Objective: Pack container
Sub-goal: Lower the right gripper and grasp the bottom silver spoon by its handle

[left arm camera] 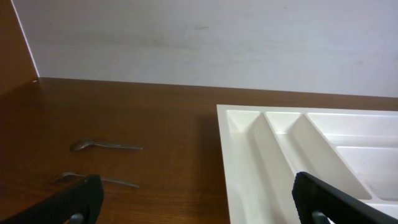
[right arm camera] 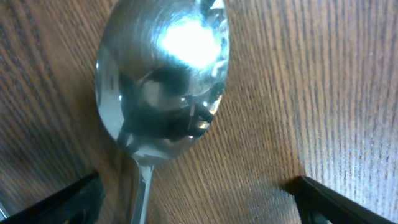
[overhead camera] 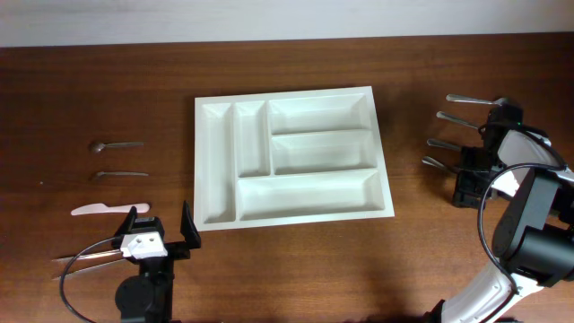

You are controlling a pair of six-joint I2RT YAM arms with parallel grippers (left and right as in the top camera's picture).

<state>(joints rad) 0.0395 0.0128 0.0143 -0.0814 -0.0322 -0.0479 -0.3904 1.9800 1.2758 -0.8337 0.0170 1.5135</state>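
Barely begun: empty container just ahead and to the right of left gripper, well to the left of right gripper. Both spread wide, holding nothing, the right one straddling a spoon, not yet gripped. Yet to load: every utensil.

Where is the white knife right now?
Overhead view: the white knife lies flat on the table's left side, left of the container, nearer the robot than two small metal utensils, close beside the left gripper.
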